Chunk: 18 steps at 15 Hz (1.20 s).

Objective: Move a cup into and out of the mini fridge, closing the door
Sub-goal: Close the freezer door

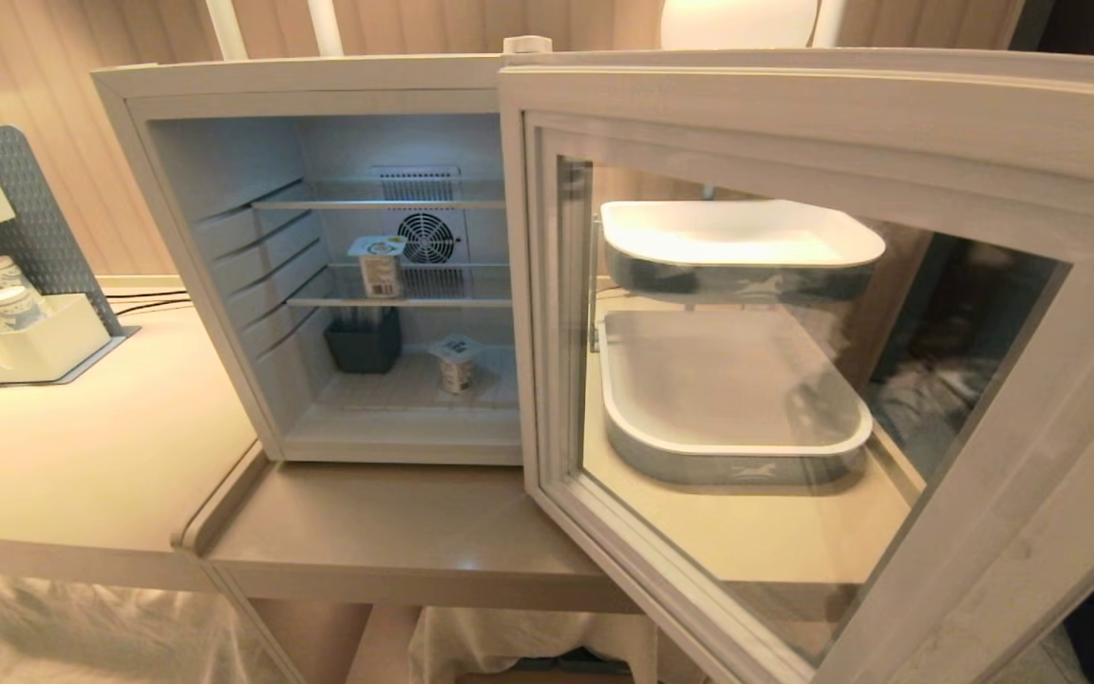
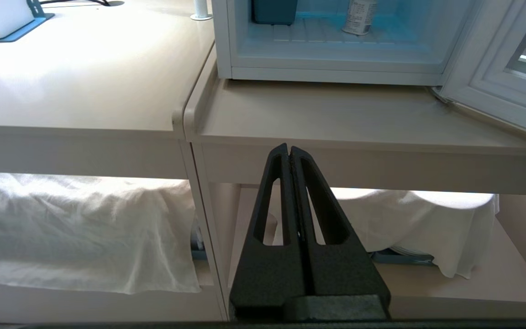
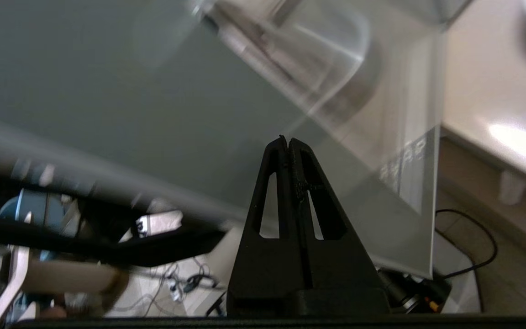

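Note:
The white mini fridge [image 1: 205, 285] stands open on the beige counter, its glass door [image 1: 794, 104] swung wide to the right. One small cup [image 1: 379, 266] sits on the middle wire shelf. Another cup [image 1: 457, 363] stands on the fridge floor beside a dark bin [image 1: 364, 342]. Neither arm shows in the head view. My left gripper [image 2: 290, 148] is shut and empty, low in front of the counter edge below the fridge [image 2: 336, 73]. My right gripper [image 3: 286, 140] is shut and empty, close to the outer glass of the door [image 3: 107, 91].
A pegboard organiser with paper cups [image 1: 25, 342] stands on the left table. A two-tier tray stand [image 1: 737, 446] shows through the door glass on the right. White cloth [image 2: 76, 228] covers the lower shelf. Cables [image 3: 468, 256] lie on the floor.

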### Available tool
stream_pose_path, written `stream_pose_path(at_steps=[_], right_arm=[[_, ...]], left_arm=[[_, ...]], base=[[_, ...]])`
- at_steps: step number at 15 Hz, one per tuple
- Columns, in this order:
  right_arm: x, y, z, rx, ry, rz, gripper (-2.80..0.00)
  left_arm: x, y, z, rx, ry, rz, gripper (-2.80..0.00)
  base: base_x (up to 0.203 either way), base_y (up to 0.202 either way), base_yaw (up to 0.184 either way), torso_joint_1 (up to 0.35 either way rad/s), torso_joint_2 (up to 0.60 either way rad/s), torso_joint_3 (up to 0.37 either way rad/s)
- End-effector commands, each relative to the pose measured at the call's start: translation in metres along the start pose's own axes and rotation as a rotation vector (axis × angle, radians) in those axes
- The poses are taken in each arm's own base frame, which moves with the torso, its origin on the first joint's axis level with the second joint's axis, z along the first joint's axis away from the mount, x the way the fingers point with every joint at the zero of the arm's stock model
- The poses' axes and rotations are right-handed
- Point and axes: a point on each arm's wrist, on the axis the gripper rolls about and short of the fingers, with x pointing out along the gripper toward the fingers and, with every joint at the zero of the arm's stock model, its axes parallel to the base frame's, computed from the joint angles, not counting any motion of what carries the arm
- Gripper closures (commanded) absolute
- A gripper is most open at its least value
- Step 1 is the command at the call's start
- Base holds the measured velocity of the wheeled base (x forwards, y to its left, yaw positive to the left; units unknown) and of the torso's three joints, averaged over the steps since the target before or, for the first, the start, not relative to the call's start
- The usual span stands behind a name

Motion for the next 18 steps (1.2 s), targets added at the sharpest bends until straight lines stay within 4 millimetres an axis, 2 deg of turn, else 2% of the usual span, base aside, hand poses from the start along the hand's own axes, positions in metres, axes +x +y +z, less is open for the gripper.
stream_pose_path(at_steps=[1,4,5,7,10,12,14,16,18], right_arm=[[-0.019,0.059,-0.028,-0.047,0.017,0.106,0.00],[-0.030,0.086,-0.029,0.074,0.010,0.166,0.00],[-0.027,0.086,-0.026,0.081,0.000,0.155,0.00],[-0.009,0.074,-0.013,0.112,0.008,0.099,0.00],[0.044,0.039,0.018,0.165,-0.015,-0.066,0.00],[0.092,0.017,0.033,0.155,-0.039,-0.174,0.00],[0.140,0.002,0.039,0.101,-0.032,-0.233,0.00],[0.189,0.003,0.039,0.011,-0.036,-0.298,0.00],[0.225,0.022,0.040,-0.063,-0.063,-0.303,0.00]], left_arm=[[0.000,0.000,0.000,-0.001,0.002,0.000,0.00],[0.000,0.000,0.000,-0.001,0.002,0.000,0.00],[0.000,0.000,0.000,-0.001,0.002,0.000,0.00],[0.000,0.000,0.000,-0.001,0.002,0.000,0.00],[0.000,0.000,0.000,-0.001,0.002,0.000,0.00],[0.000,0.000,0.000,-0.001,0.002,0.000,0.00],[0.000,0.000,0.000,-0.001,0.002,0.000,0.00],[0.000,0.000,0.000,-0.002,0.002,0.000,0.00],[0.000,0.000,0.000,-0.001,0.002,0.000,0.00]], base=[[0.000,0.000,0.000,0.000,0.00,0.000],[0.000,0.000,0.000,0.000,0.00,0.000],[0.000,0.000,0.000,0.000,0.00,0.000],[0.000,0.000,0.000,0.000,0.00,0.000],[0.000,0.000,0.000,0.000,0.00,0.000],[0.000,0.000,0.000,0.000,0.00,0.000],[0.000,0.000,0.000,0.000,0.00,0.000],[0.000,0.000,0.000,0.000,0.00,0.000],[0.000,0.000,0.000,0.000,0.00,0.000]])
